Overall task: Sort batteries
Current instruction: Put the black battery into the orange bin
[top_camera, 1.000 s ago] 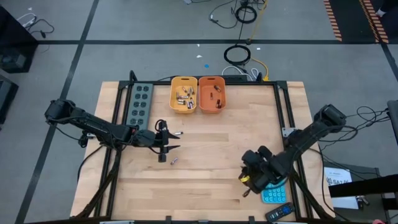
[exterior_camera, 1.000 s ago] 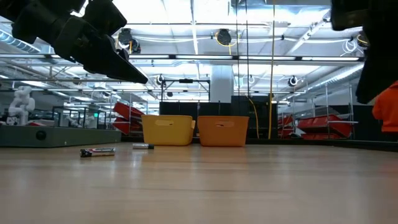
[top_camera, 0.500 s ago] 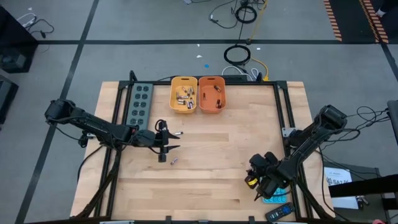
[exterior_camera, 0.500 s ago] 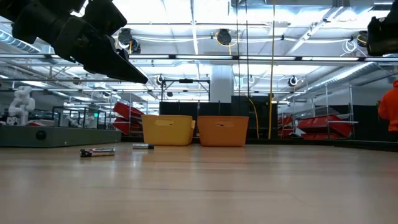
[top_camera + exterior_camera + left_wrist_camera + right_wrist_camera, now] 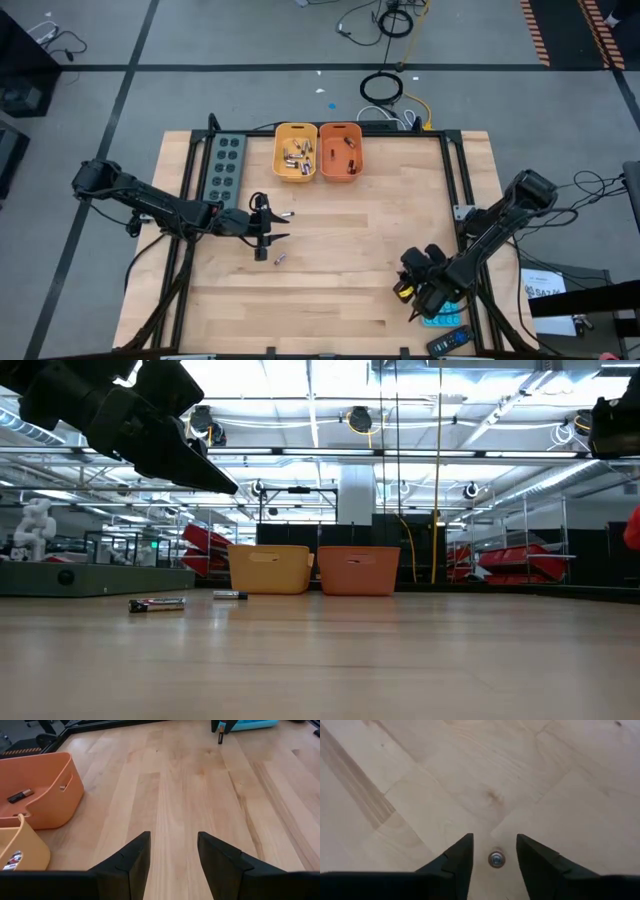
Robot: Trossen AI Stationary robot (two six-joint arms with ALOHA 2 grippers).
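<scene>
**Right arm low over one upright battery, left arm waiting mid-table**

I have the right arm folded in from the right edge of the overhead frame, elbow out, wrist bent down toward the lower right of the table (image 5: 340, 290). Its right gripper (image 5: 421, 291) points at the wood just beside the blue calculator (image 5: 446, 318). Through its wrist camera I see a single battery (image 5: 495, 858) standing on end between the two fingers (image 5: 456, 862), with a gap on each side; the jaws are parted and touch nothing.

The left arm stretches in from the left edge, nearly straight and level, and its left gripper (image 5: 264, 228) hangs above the table left of centre. Its fingers (image 5: 131, 862) stand apart with bare wood between them, holding nothing.

Two loose batteries lie near it: one (image 5: 287, 214) just beyond its tip, another (image 5: 279, 259) just below it in the frame. The rest of the batteries sit in the yellow bin (image 5: 295, 152) and the orange bin (image 5: 340, 150), side by side at the upper middle, next to a grey power strip (image 5: 224, 163).
</scene>
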